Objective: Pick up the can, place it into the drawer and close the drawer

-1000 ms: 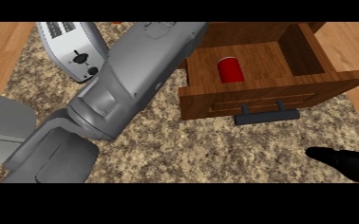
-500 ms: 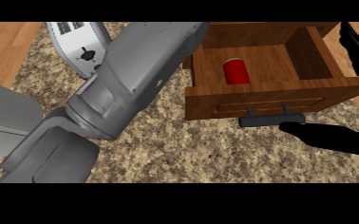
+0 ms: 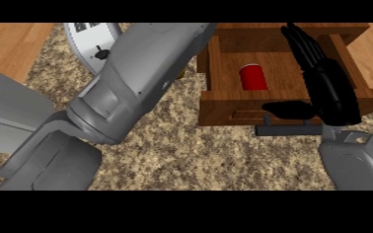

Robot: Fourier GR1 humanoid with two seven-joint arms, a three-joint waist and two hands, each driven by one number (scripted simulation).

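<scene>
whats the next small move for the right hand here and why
Probably push the drawer front inward. The red can already sits in the open drawer, so only closing remains. The right hand is over the drawer's right side with straight fingers, its thumb near the dark handle. The left hand is out of view.

The can (image 3: 253, 77) is red, lying in a drawer (image 3: 218, 103) of warm brown wood with a dark grey handle (image 3: 287, 130). The tabletop (image 3: 211, 153) is speckled in beige and brown like granite, and a white and silver toaster (image 3: 93, 44) stands at its far left. The right hand (image 3: 324, 86) is black, and both forearms are grey.
</scene>
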